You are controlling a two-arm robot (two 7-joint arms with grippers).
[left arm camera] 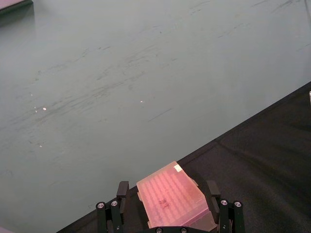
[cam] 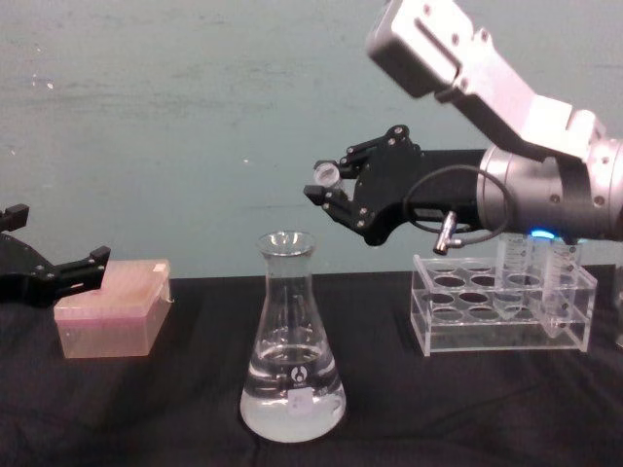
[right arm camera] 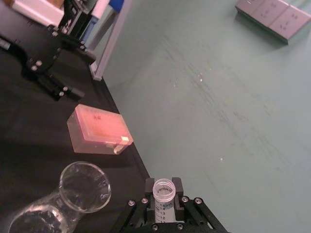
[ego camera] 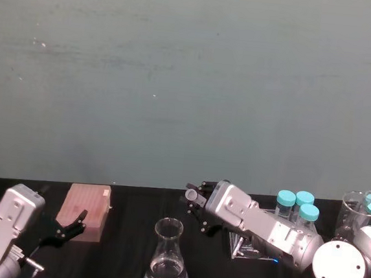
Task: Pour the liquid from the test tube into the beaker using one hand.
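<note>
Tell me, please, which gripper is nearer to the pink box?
Left. The left gripper sits right beside the pink box, jaws open; the right gripper, holding the small tube, is raised on the flask's other side.

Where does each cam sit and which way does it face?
Head: high, looking forward and down at the table; shows left claw and right claw.
Chest: lower, side-on across the table at the flask; right claw large, left claw at edge.
Left wrist: behind its open claw, facing the pink box.
Right wrist: behind its claw, shut on the tube.
Shared: both wrist views see the pink box.
</note>
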